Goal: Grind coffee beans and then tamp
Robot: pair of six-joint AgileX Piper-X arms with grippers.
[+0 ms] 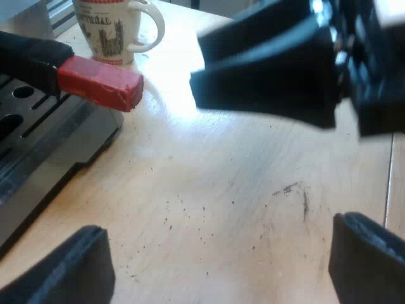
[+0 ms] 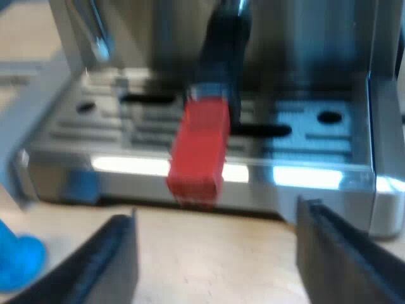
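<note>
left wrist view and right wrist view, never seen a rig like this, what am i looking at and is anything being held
These come from two robot arms. Each has a camera on its wrist that looks past its own two black fingers.

In the left wrist view, the left gripper is open over a wooden table dusted with dark specks. Beyond it are a printed mug and the espresso machine's drip tray. The red block is the red end of the metal holder's handle, sticking out from the machine's front. The bulky black shape nearby is probably part of the other arm.

In the right wrist view, the right gripper is open and faces that red end. A blue tamper sits on the table near one finger.

Nothing is held.
</note>
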